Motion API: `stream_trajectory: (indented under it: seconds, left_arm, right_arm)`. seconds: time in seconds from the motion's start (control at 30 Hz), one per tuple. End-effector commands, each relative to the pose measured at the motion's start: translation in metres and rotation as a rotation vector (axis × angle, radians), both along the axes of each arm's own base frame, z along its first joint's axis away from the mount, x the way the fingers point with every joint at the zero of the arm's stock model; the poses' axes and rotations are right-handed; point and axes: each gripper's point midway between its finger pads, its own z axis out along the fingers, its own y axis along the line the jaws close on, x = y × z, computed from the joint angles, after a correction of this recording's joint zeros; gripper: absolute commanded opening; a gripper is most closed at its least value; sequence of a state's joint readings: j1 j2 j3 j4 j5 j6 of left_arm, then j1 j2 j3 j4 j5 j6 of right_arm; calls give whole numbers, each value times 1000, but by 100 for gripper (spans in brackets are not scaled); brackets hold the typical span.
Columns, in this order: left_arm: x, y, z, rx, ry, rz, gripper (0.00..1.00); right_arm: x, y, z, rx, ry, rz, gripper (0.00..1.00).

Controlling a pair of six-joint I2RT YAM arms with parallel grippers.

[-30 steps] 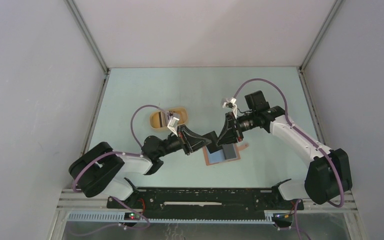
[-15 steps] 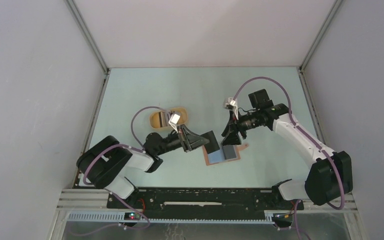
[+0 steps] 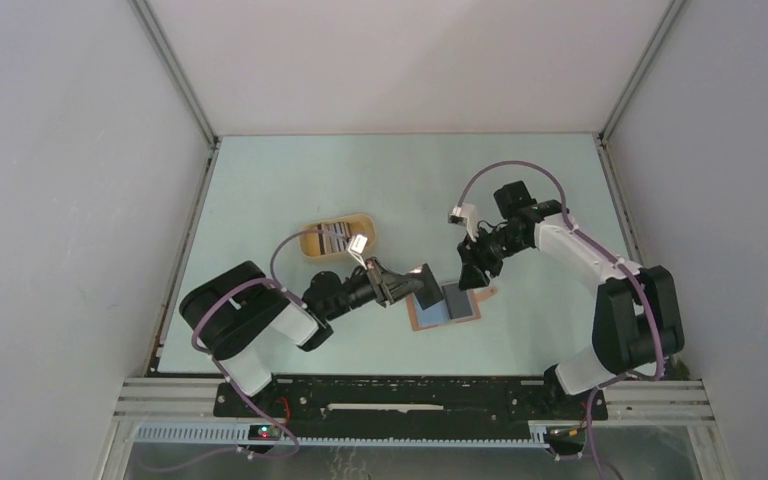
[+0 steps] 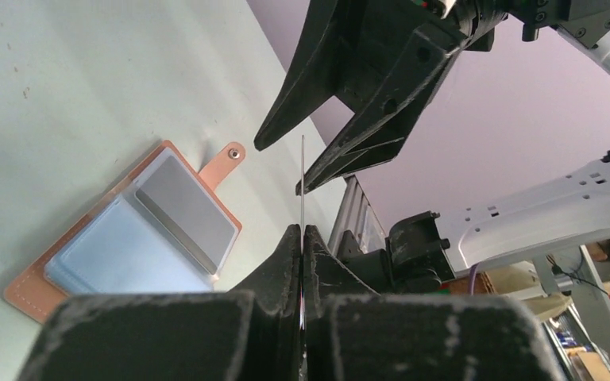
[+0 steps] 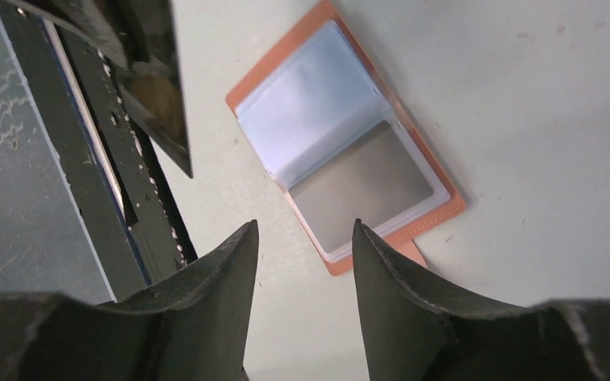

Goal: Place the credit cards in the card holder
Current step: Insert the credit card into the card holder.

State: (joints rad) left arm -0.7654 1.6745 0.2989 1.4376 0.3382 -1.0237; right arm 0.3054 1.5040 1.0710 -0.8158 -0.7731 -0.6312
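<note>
Left wrist: card (image 4: 303,178) edge-on, pinched in L gripper (image 4: 303,236), just beside open card holder (image 4: 222,164); R gripper (image 5: 303,230) spread.

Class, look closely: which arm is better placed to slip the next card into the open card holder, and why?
Left. The left claw is shut on a card, edge-on, close to the open card holder; the right claw hangs open and empty.
</note>
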Motion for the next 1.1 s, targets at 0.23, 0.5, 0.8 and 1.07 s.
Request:
stream_trajectory:
  seconds: [0.23, 0.5, 0.8, 1.07]
  left_arm:
    - [15, 1, -33, 66, 106, 223, 0]
    - [16, -10, -49, 90, 144, 229, 0]
    - [18, -16, -62, 127, 161, 232, 0]
    - [22, -22, -64, 132, 155, 227, 0]
  right_arm:
    - [1, -10, -37, -154, 121, 3, 42]
    - [4, -10, -61, -258, 169, -14, 35]
    - [2, -13, -73, -309, 201, -9, 30]
    - [1, -14, -79, -332, 220, -4, 29]
